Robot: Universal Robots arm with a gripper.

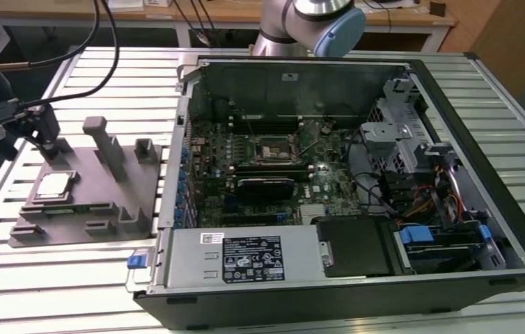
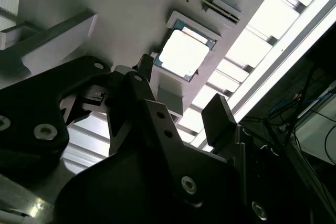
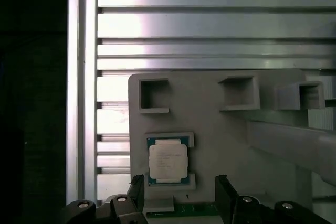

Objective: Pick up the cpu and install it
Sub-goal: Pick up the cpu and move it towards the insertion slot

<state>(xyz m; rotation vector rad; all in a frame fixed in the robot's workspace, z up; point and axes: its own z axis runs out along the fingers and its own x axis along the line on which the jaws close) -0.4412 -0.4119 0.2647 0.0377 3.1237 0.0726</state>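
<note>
**Gripper** (image 1: 37, 142): black two-finger claw at the exterior view's far left, pointing down over the far-left part of the grey fixture (image 1: 95, 209). The fingers are spread wide with nothing between them. In both wrist views the two fingertips (image 3: 137, 191) stand either side of the chip's near edge, above it. They do not touch the fixture's surface.

**Cpu** (image 1: 56, 184): lies flat, silver top up, seated in its shallow framed recess on the fixture (image 3: 220, 124). It is not held (seen also at (image 2: 182, 54) and (image 3: 167, 160)).

**Fixture**: pale grey plastic plate with several upright blocks. It rests on the slatted aluminium table (image 1: 104, 69), just beside the computer case (image 1: 499, 167) on the exterior view's left.

**Computer case**: open, on its side, centre to right of the exterior view. The motherboard's cpu socket (image 1: 272, 148) is well apart from the chip.

**Arm** (image 1: 314, 21): a silver joint with a blue cap shows at the top centre, behind the case.
</note>
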